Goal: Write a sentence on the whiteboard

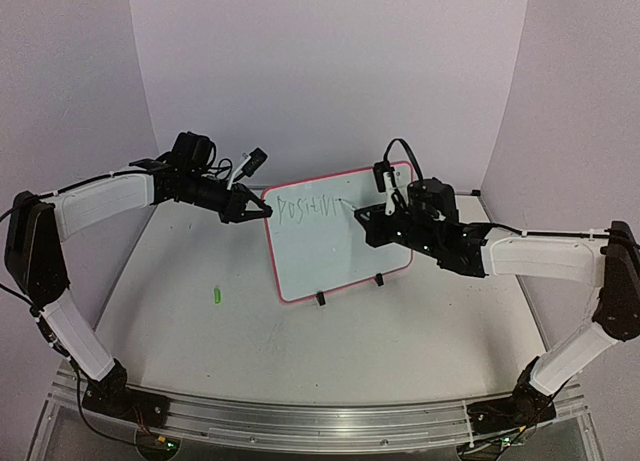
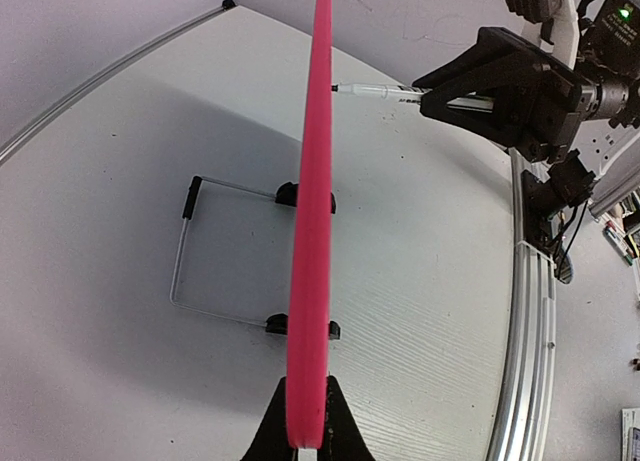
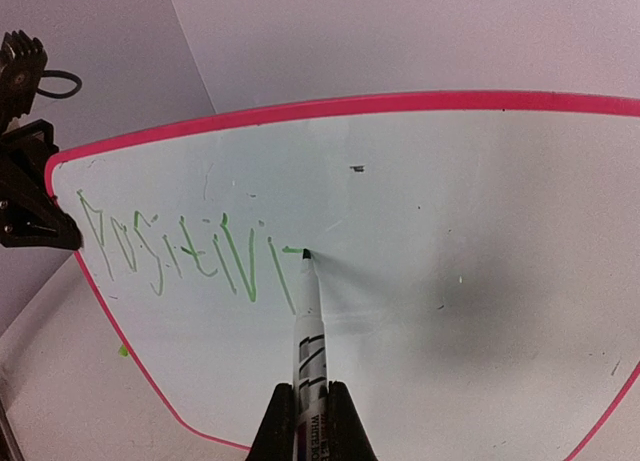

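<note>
Left gripper: closed on the red-pink rim of the small white, rounded-corner whiteboard, which stands on black clip feet. Right gripper: clamped around a white-barrelled marker, its tip touching the glossy board face. The thin green handwritten sentence, roughly "POSITIVI", ends just left of that tip. A thin wire stand sits behind the board.

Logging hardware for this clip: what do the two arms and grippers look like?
Both the left arm and right arm have white link shells with black joints and bases. The left gripper and right gripper are black with tapered fingers. A black cable loops above the right wrist.
</note>
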Robot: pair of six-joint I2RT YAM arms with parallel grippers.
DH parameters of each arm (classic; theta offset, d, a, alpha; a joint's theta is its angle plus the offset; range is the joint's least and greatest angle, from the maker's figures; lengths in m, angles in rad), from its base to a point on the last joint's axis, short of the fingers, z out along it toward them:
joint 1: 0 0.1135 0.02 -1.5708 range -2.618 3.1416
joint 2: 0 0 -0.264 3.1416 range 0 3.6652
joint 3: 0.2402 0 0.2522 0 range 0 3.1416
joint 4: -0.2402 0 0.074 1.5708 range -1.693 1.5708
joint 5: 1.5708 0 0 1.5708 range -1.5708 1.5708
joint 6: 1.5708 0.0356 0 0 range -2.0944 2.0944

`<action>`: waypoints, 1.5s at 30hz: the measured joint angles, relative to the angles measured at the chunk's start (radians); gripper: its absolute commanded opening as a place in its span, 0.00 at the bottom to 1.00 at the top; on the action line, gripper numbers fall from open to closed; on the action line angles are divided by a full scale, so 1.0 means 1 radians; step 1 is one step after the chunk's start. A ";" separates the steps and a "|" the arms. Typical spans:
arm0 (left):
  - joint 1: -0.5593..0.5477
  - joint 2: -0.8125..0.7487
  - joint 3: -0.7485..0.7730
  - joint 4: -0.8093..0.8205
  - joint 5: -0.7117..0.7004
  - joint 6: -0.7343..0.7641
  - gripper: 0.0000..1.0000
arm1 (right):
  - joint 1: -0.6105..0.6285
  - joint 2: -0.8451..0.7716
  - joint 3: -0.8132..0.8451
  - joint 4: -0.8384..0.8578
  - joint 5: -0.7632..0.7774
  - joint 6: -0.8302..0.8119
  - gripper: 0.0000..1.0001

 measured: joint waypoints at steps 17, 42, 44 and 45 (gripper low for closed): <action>-0.004 0.000 0.000 0.000 0.000 0.007 0.00 | -0.004 -0.081 -0.010 -0.006 0.007 -0.001 0.00; -0.005 0.000 0.000 0.000 -0.001 0.009 0.00 | -0.006 -0.015 0.019 -0.007 -0.012 -0.023 0.00; -0.005 0.000 0.000 0.000 -0.001 0.009 0.00 | -0.005 -0.015 0.019 -0.007 -0.012 -0.022 0.00; -0.005 0.000 0.000 0.000 -0.001 0.009 0.00 | -0.005 -0.015 0.019 -0.007 -0.012 -0.021 0.00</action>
